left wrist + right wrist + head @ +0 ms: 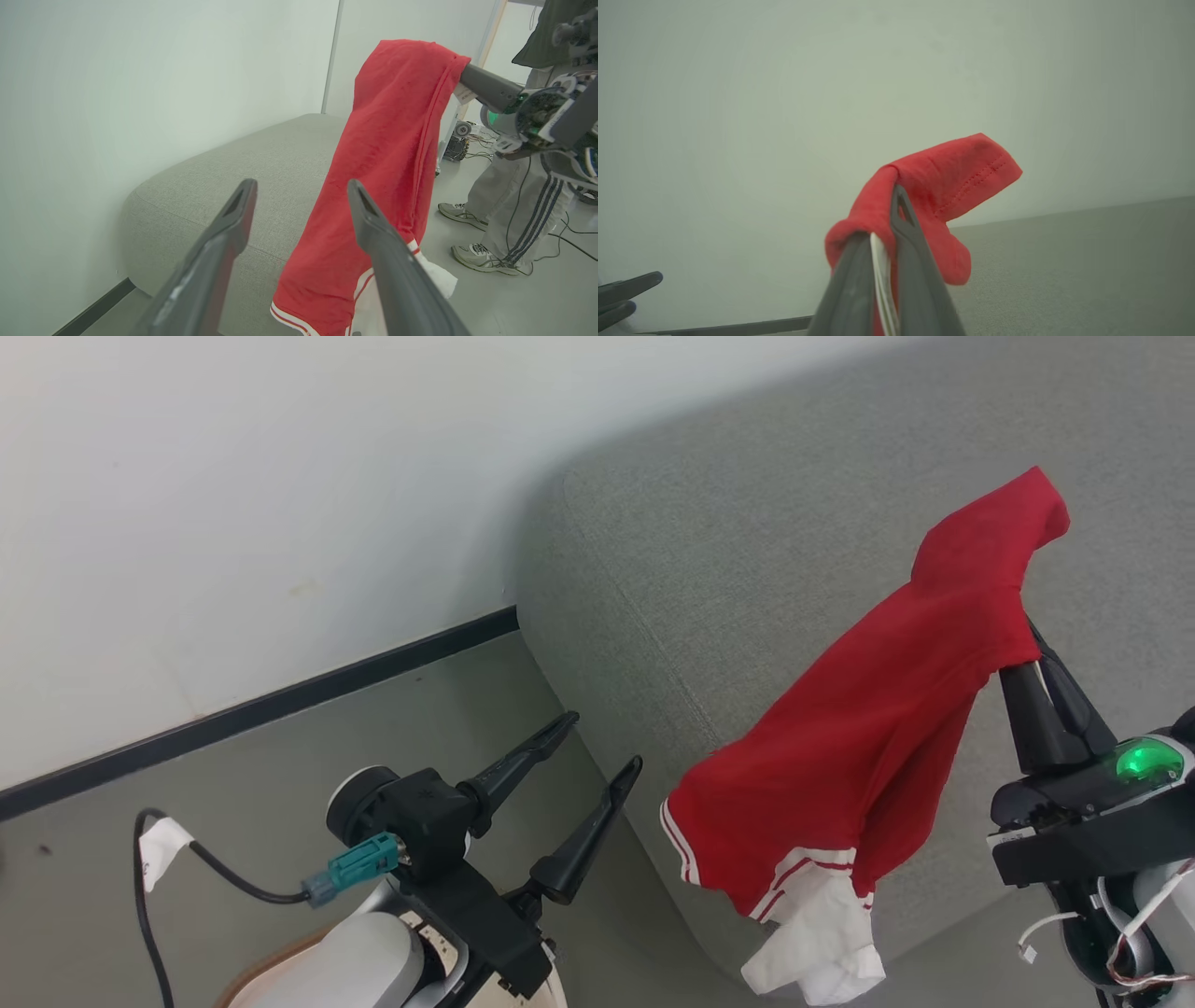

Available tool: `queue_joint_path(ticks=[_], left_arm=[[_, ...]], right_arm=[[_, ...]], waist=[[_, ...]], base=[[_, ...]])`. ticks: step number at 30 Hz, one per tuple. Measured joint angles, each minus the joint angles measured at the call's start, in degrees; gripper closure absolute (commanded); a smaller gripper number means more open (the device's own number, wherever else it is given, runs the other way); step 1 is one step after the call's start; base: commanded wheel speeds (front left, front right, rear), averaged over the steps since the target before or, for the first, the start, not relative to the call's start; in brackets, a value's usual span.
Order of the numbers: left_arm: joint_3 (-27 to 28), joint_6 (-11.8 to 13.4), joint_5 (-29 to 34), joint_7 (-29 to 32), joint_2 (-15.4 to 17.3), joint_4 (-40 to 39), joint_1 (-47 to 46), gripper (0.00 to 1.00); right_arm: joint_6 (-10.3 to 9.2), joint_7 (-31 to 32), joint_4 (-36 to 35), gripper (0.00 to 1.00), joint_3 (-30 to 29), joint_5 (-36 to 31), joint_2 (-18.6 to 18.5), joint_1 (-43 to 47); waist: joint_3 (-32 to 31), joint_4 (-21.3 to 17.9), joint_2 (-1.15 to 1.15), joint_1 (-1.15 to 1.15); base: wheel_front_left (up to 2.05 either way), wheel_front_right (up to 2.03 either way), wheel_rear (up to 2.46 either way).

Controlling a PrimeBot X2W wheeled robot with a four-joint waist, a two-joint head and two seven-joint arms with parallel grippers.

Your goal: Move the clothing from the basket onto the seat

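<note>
The clothing, a red garment with white stripes and a white panel at its hem, hangs in the air from my right gripper, which is shut on its upper part. It dangles over the front edge of the grey seat, its hem below the cushion's rim. My own fingers pinch the red fabric in the right wrist view, where the gripper is closed. To the left, above the floor, my left gripper stands open and holds nothing. A sliver of the basket's brown rim peeks out under my left forearm.
A pale wall with a dark baseboard runs behind the seat's left end. In the left wrist view a person's legs in striped grey trousers and sneakers stand on the floor beyond the garment, with cables nearby.
</note>
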Motion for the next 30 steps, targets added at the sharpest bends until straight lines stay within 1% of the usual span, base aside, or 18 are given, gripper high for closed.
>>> queue_joint_path(ticks=[6, 14, 19, 21, 22, 23, 26, 30], left_arm=[[-0.3, 0.0, 0.1, 0.1, -0.3, 0.1, -0.3, 0.0], [-0.8, 0.0, 0.1, 0.5, -0.7, 0.4, -0.6, 0.0], [-1.1, 0.0, 0.4, 0.6, -0.7, 0.5, -1.4, 0.0], [-1.0, 0.0, 0.4, 0.6, -0.5, 0.5, -1.5, 0.0], [-1.1, 0.0, 0.4, 0.7, -0.5, 0.4, -1.4, 0.0], [-1.1, 0.0, 0.4, 1.0, -0.5, 0.1, -1.5, 0.0], [-1.3, 0.0, 0.4, 1.6, -0.4, -0.4, -1.5, 0.0], [-1.5, 0.0, 0.5, 2.2, -0.4, -1.0, -2.0, 0.0]], right_arm=[[-0.78, 0.0, -3.3, 1.0, -4.1, -0.5, -1.0, 3.2], [-0.6, 0.0, -6.9, 1.0, -7.6, -3.0, -1.3, 3.9], [0.53, 0.0, -8.1, 1.0, -10.0, -3.9, -2.1, 0.5], [1.37, -0.2, -7.7, 1.0, -12.0, -3.7, -3.0, -2.5], [2.22, -0.3, -7.2, 1.0, -12.9, -3.3, -3.6, -4.4], [3.15, -0.4, -6.4, 1.0, -13.7, -2.8, -4.2, -6.2], [4.43, -0.4, -3.2, 1.0, -15.4, -2.2, -6.1, -11.0], [5.16, -0.4, 1.5, 1.0, -17.0, -1.0, -7.2, -16.5]], waist=[[0.9, -2.2, 0.0, 0.0], [1.7, -2.3, 0.0, 0.0], [2.2, -1.4, 0.0, 0.0], [2.6, -1.2, 0.0, 0.0], [2.8, -1.0, 0.0, 0.0], [3.1, -0.9, 0.0, 0.0], [4.0, -0.4, 0.0, 0.0], [5.5, 0.5, 0.0, 0.0]], base=[[0.0, 0.0, 0.0], [0.0, 0.0, 0.0], [0.0, 0.0, 0.0], [0.0, 0.0, 0.0], [0.0, 0.0, 0.0], [0.0, 0.0, 0.0], [0.0, 0.0, 0.0], [0.0, 0.0, 0.0]])
